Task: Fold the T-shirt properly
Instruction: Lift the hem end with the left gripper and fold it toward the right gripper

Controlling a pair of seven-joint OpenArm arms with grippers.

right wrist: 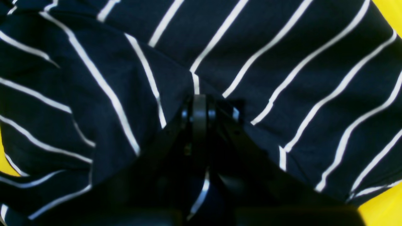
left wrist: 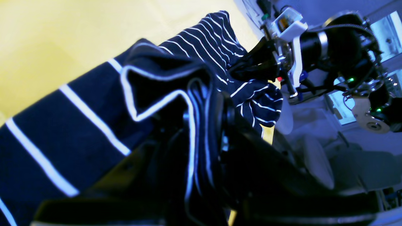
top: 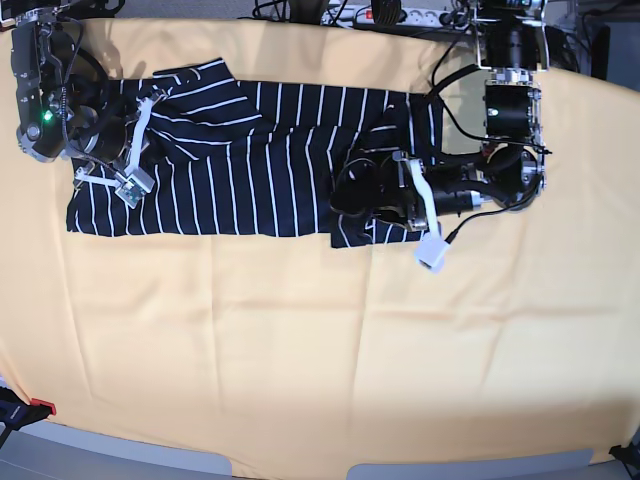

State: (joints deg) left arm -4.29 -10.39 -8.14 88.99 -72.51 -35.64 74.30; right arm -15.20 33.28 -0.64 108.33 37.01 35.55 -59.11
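Both arms reach over the T-shirt (top: 250, 160): left gripper (left wrist: 201, 103) clamps bunched cloth, right gripper (right wrist: 199, 106) pinches a fold (jaws narrow).

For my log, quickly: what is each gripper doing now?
Left gripper: closed on the T-shirt.
Right gripper: closed on the T-shirt.

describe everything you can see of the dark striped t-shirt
The dark navy cloth T-shirt with thin white stripes lies stretched in a long band across the yellow-covered table, partly folded and rumpled at both ends. The left gripper pinches bunched cloth at one end; the right gripper is shut on fabric at the other.
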